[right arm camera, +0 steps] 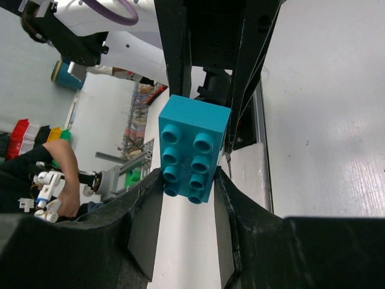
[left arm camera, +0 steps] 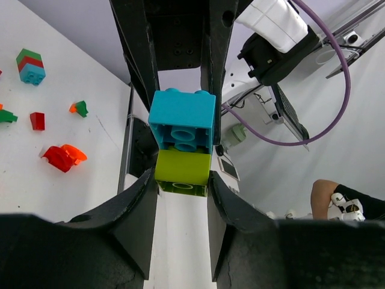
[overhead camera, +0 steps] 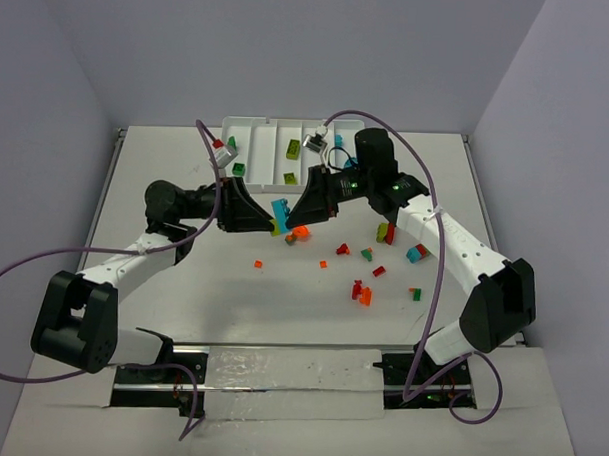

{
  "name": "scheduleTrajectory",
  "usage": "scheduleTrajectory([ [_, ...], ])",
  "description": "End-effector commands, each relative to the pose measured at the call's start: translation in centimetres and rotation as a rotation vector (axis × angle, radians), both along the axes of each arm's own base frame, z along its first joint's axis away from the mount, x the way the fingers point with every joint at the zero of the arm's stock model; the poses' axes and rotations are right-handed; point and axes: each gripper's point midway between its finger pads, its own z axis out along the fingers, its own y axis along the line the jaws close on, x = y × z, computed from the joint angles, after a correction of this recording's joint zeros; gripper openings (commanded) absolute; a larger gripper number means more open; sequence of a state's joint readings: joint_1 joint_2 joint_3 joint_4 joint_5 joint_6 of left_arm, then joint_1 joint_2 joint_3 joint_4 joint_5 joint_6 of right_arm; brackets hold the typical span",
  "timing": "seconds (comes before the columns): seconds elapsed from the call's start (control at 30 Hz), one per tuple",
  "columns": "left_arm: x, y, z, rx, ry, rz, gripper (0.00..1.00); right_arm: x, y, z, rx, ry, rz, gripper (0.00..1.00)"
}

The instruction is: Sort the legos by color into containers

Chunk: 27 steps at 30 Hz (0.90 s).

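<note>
Nearest the lens, the left hand (left arm camera: 180,183) pinches a lime green brick (left arm camera: 182,173) between its fingertips. A teal brick (left arm camera: 181,120) is joined to it at 12 o'clock in that view, and the right hand (right arm camera: 187,180) is clamped on the teal one. The two hands meet tip to tip above the middle of the tabletop (overhead camera: 212,305).

The left arm runs from its base at 7 o'clock and bends toward 3 o'clock. The right arm arcs from 4 o'clock round the far side and points toward 8 o'clock.

An orange brick (overhead camera: 301,231) lies just beside the hands, at their 4 o'clock. More loose legos (overhead camera: 360,293) lie scattered toward 3 o'clock, some close under the right arm. The white tray (overhead camera: 256,123) sits at 12 o'clock with a few bricks in its compartments.
</note>
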<state>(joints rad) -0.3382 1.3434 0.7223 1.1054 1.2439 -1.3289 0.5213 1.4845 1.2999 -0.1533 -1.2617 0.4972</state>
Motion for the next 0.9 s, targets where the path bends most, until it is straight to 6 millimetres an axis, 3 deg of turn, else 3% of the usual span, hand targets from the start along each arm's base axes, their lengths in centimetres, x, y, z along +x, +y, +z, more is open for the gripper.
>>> scheduleTrajectory([
  [0.0, 0.4, -0.4, 0.6, 0.010, -0.032, 0.006, 0.00, -0.6, 0.0, 1.8, 0.013, -0.069, -0.013, 0.46],
  [0.07, 0.9, -0.5, 0.1, 0.033, -0.036, 0.024, 0.00, -0.3, 0.0, 1.5, -0.008, -0.066, -0.032, 0.68],
  [0.27, 1.3, -0.6, -0.4, 0.063, -0.031, 0.054, 0.00, 0.6, 0.2, 0.8, -0.057, -0.083, -0.075, 0.73],
  [0.37, 1.5, -0.6, -0.3, 0.063, -0.036, 0.056, 0.00, 0.8, 0.4, 0.4, -0.073, -0.102, -0.086, 0.67],
  [0.57, 1.8, -0.7, -0.4, 0.071, -0.034, 0.065, 0.00, 1.2, 0.6, -0.6, -0.124, -0.118, -0.110, 0.41],
  [0.6, 1.9, -0.7, -0.4, 0.073, -0.030, 0.065, 0.00, 1.2, 0.6, -0.6, -0.124, -0.116, -0.109, 0.40],
  [0.63, 1.9, -0.7, -0.6, 0.079, -0.032, 0.067, 0.00, 1.2, 0.7, -0.6, -0.120, -0.116, -0.105, 0.27],
  [0.67, 2.0, -0.7, -0.7, 0.083, -0.036, 0.068, 0.00, 1.3, 0.7, -0.6, -0.120, -0.113, -0.105, 0.25],
  [0.73, 2.1, -0.7, -1.2, 0.099, -0.039, 0.072, 0.00, 1.2, 0.7, -0.4, -0.115, -0.114, -0.095, 0.03],
  [0.87, 2.7, -0.3, -3.7, 0.196, -0.054, 0.103, 0.00, 2.1, -0.1, 0.2, -0.102, -0.120, -0.114, 0.00],
])
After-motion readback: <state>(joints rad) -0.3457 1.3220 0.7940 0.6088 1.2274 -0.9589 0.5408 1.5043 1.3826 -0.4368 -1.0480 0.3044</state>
